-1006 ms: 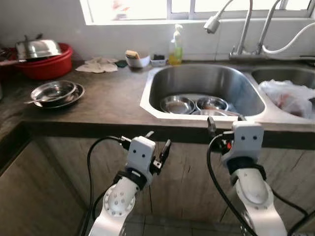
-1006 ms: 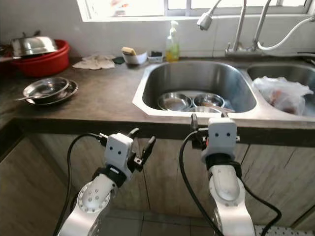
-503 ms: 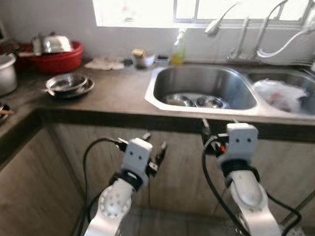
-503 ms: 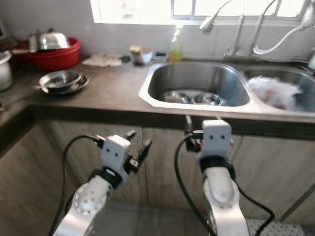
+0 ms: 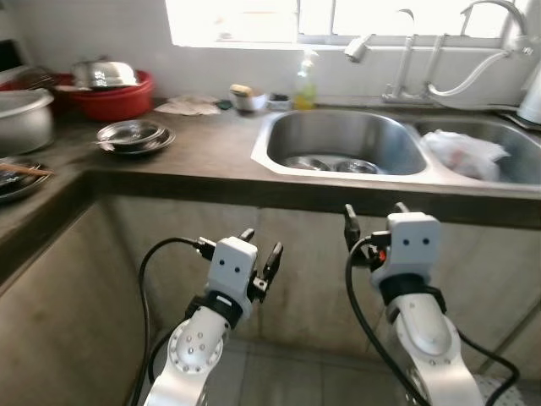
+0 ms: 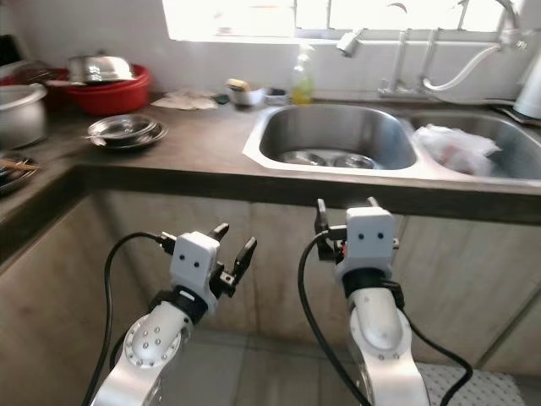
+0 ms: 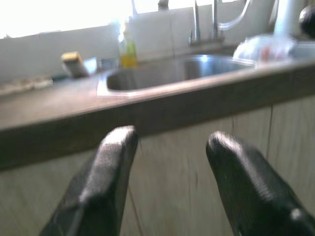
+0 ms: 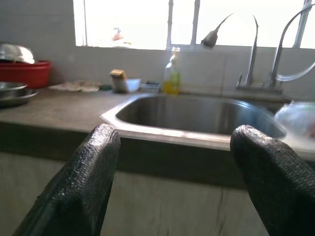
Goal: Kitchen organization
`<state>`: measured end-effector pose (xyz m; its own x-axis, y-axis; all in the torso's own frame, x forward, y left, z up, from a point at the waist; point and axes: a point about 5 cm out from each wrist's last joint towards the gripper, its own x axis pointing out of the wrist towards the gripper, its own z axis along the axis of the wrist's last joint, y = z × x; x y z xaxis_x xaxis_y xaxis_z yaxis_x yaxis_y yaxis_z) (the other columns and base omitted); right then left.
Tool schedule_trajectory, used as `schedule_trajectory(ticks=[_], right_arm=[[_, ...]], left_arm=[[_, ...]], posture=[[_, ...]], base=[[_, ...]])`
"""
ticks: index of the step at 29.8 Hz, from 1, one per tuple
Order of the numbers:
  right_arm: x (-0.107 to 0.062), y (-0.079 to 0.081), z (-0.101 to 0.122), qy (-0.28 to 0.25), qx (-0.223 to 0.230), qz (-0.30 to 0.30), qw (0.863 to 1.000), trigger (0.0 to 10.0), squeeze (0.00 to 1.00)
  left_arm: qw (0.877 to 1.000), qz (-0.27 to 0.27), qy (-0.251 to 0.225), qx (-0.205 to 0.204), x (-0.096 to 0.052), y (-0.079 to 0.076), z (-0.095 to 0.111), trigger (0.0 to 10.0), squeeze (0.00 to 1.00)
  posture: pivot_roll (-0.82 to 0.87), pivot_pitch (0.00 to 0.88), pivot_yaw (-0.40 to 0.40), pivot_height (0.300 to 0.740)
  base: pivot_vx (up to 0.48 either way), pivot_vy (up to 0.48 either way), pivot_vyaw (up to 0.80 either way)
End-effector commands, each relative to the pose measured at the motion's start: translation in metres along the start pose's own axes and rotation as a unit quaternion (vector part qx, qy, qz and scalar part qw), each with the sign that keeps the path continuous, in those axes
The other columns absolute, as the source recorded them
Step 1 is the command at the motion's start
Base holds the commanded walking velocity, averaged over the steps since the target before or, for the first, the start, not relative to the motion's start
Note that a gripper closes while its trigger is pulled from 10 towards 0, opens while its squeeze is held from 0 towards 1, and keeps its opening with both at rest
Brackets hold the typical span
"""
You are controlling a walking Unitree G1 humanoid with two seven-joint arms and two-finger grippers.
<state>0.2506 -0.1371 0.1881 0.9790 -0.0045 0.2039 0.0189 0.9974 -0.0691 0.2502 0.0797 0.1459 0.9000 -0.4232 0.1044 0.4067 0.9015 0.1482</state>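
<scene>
Two steel bowls (image 5: pixel 331 164) are lying in the left basin of the steel sink (image 5: pixel 342 144). I am holding my left pincer (image 5: pixel 260 250) and right pincer (image 5: pixel 373 218) open and empty below the counter edge, probably readying a reach.

Readable text: none — no letters, numbers or signs can be made out in any view.
Soap bottle (image 5: pixel 305 82): yellow, by the window — any label is too small and blurred to read.
Red basin (image 5: pixel 111 95): plain, no marking legible.
Wrist housings: white, with dark dots only; no brand or number readable.
Cabinet fronts (image 5: pixel 152 245): bare wood grain, no sign.
</scene>
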Motion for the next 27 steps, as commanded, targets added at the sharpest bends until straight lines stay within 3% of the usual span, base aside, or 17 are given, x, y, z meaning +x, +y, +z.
schedule_trajectory(ticks=[1, 18, 27], right_arm=[[-0.0001, -0.0020, -0.0009, 0.004, -0.001, -0.003, 1.000, 10.0, 0.00], [-0.0002, -0.0008, -0.0017, 0.007, 0.002, -0.003, 1.000, 10.0, 0.00], [0.0020, -0.0012, 0.0010, 0.000, 0.003, -0.004, 1.000, 10.0, 0.00]], left_arm=[[1.000, -0.006, -0.004, 0.008, 0.0028, -0.0018, 0.0036, 10.0, 0.00], [1.000, -0.007, -0.001, 0.013, 0.0018, -0.0018, 0.0031, 10.0, 0.00], [1.000, -0.003, -0.002, 0.015, 0.0020, -0.0006, 0.0035, 10.0, 0.00]], posture=[[0.01, 0.000, -0.007, 0.740], [0.01, 0.000, -0.007, 0.740], [0.01, 0.000, -0.006, 0.740]], base=[[0.000, 0.000, 0.00], [0.000, 0.000, 0.00], [0.273, 0.000, 0.00]])
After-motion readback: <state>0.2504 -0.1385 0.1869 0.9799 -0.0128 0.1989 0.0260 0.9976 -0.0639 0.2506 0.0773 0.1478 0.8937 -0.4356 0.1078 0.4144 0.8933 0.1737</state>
